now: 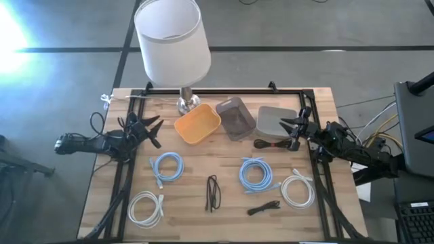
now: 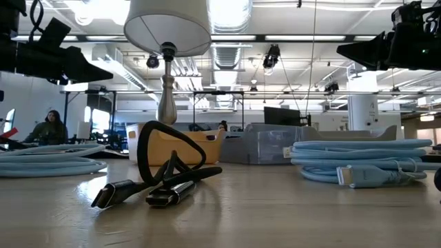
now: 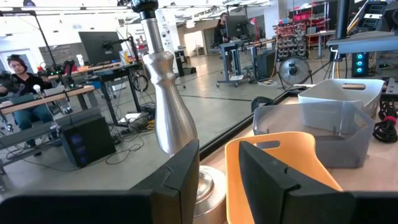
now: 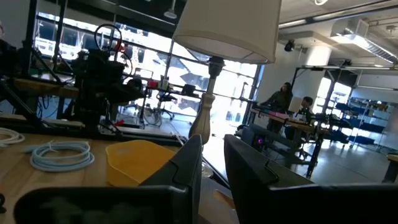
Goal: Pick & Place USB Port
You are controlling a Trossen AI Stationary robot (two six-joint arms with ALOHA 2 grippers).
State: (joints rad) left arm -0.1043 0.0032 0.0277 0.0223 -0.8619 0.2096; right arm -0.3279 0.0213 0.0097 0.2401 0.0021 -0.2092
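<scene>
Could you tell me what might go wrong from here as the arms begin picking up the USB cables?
Three risks stand out. The lamp stands right beside the orange bin, so an arm swinging in could knock it. The black cable is thin and loosely folded; it may slip from the jaws or trail. The blue coil lies close to the white coil, so lifting one could drag the other.

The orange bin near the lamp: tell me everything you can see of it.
The orange bin is a shallow, open-topped tub with rounded corners that looks like plastic, with a slot handle cut near its rim, visible in the left wrist view. It looks empty and sits upright on the wooden table toward the back, turned at an angle. The lamp base stands right beside it and a clear grey bin sits on its other side; whether they touch is unclear.
</scene>
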